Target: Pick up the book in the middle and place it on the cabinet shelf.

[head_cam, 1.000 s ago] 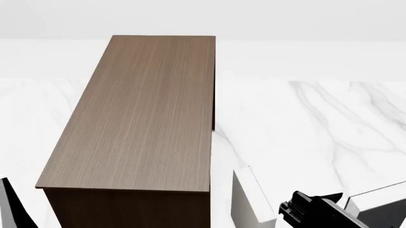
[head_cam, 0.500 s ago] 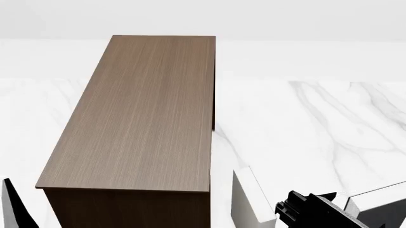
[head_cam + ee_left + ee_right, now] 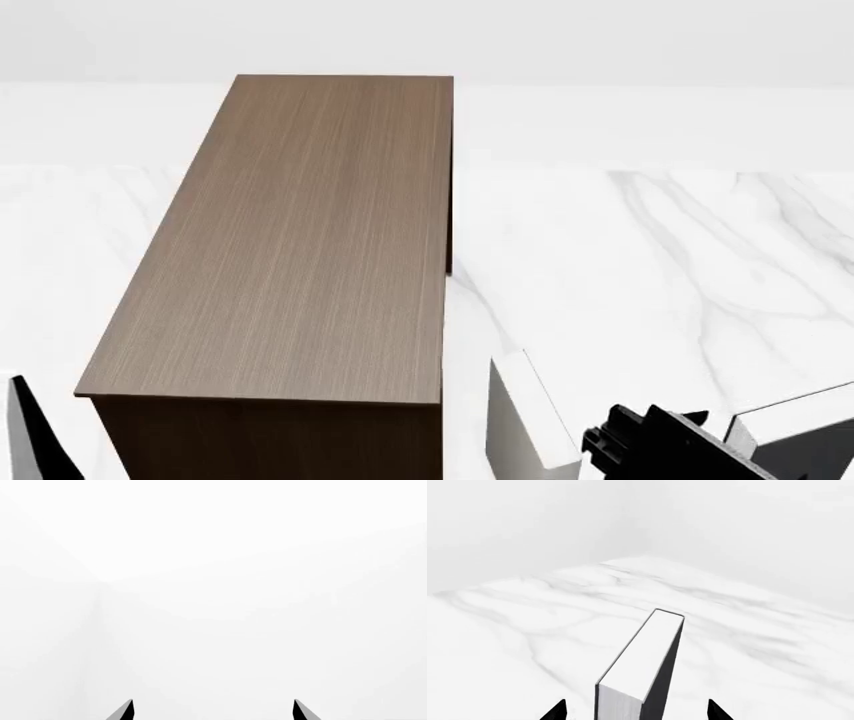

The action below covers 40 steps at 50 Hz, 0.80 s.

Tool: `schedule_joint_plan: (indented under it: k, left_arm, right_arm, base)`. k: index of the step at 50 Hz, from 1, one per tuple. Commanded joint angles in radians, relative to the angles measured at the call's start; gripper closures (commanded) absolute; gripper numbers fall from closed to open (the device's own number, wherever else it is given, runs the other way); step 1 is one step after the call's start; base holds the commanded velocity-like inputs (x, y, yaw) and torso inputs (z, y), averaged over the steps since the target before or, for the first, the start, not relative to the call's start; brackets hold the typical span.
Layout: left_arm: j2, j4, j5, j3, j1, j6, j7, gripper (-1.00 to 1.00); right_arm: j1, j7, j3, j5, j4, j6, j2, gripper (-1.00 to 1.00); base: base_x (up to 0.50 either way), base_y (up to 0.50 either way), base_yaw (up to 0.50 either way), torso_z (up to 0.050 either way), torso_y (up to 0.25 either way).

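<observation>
Right gripper (image 3: 654,425) in the head view: matte black, blocky and angular body with stepped, notched edges — no cables, screws or markings discernible. Left arm (image 3: 30,435): a narrow black wedge with a paler grey face. Wrist views: each gripper shows only two pointed fingertips (image 3: 124,711) — black, triangular, the left pair with grey-shaded faces; right pair (image 3: 555,711) uniformly black.

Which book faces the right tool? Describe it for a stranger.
Find the brown cabinet on the marble table; the right tool hovers to its right. The book stands on edge between the tool's tips, marked by its dark cover and white pages.
</observation>
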<state>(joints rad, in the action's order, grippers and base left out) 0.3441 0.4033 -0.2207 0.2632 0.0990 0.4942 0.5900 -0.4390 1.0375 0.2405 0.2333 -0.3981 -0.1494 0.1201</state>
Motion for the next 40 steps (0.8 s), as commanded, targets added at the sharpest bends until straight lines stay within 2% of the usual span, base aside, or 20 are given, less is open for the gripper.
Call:
schedule_joint_plan:
  k: [1, 40]
  left_arm:
    - [-0.015, -0.011, 0.003, -0.023, -0.002, 0.008, -0.018, -1.0]
    - [-0.004, -0.008, 0.006, -0.011, -0.004, -0.004, -0.006, -1.0]
  right_arm:
    - [-0.024, -0.02, -0.018, 0.005, -0.07, 0.014, -0.023, -1.0]
    - [-0.187, -0.036, 0.003, -0.001, -0.457, 0.191, -0.045, -1.0]
  base:
    - [0.0, 0.0, 0.0, 0.0, 0.0]
    - [0.0, 0.0, 0.0, 0.0, 0.0]
